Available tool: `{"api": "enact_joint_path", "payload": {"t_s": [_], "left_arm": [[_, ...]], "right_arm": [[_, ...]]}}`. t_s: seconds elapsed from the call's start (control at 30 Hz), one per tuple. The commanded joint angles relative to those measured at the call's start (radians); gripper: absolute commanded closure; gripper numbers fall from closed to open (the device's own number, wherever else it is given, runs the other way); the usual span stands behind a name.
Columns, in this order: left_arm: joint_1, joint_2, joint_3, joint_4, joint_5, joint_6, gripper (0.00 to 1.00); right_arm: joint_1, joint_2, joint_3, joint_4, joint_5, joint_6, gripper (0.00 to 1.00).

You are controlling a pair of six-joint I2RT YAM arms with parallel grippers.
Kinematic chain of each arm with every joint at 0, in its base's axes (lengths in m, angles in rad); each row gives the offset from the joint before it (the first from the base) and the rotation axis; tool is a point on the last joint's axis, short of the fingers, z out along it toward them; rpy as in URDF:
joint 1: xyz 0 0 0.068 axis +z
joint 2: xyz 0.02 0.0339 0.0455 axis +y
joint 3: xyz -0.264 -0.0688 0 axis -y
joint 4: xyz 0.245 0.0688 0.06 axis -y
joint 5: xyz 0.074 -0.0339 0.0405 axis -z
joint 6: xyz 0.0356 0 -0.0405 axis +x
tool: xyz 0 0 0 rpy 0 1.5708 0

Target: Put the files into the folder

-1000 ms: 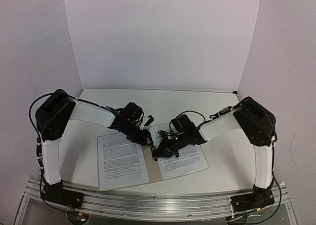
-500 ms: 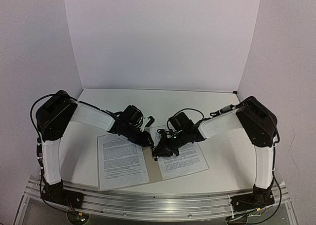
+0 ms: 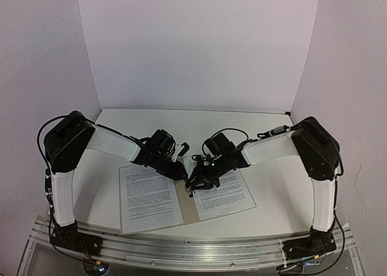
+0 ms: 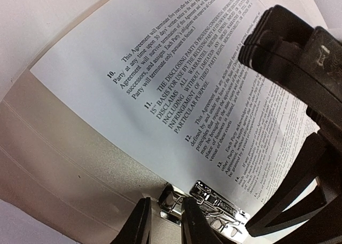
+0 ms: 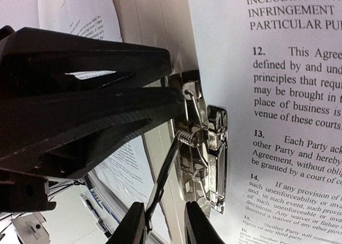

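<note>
Folder [image 3: 189, 210] lies open and flat on the counter [image 3: 199, 128], unmoved over the last second. Findings, left to right.

Left sheet [image 3: 149, 195]: loose on the cover at 9 o'clock of the spine. It has not been displaced and nothing touches it.

Left gripper [image 3: 180, 172]: reaches in toward 4 o'clock and sits at the 12 o'clock end of the spine. Its jaws have drawn closer together and now show only a thin gap, with the tips at one end of the metal clip [image 5: 206, 147]. Whether they pinch the clip or only bear on it cannot be told.

Right gripper [image 3: 193, 188]: has crept in toward 10 o'clock, closer to its partner, the two tips all but meeting over the clip. Its jaws were pressed together a second ago. They now stand slightly spread, with the clip's thin wire lever [image 5: 159, 185] running between them (not visibly squeezed from both sides).

Right sheet [image 3: 233, 197]: flat on the cover at 3 o'clock of the spine, its spine-side edge at the clip, position unchanged.

Assessment: one gripper tightening as the other loosens reads as a handover at the clip, the right letting go of the lever while the left takes charge. The right sheet looks seated at the fastener. The left sheet is not yet filed, so the task appears roughly half done. Risk: a released lever may snap back and shift the seated edge.
</note>
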Motion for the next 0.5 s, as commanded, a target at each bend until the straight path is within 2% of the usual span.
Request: {"api": "enact_joint_path", "payload": {"t_s": [0.0, 0.17, 0.47], "left_arm": [[-0.006, 0.035, -0.031, -0.055, -0.047, 0.013, 0.79], [-0.003, 0.033, -0.036, -0.055, -0.049, 0.013, 0.80], [0.003, 0.033, -0.040, -0.057, -0.051, 0.016, 0.80]], "right_arm": [[-0.003, -0.021, 0.040, -0.086, 0.037, -0.020, 0.73], [-0.003, -0.035, 0.077, -0.095, 0.023, -0.013, 0.69], [0.019, -0.048, 0.111, -0.116, 0.009, 0.002, 0.68]]}}
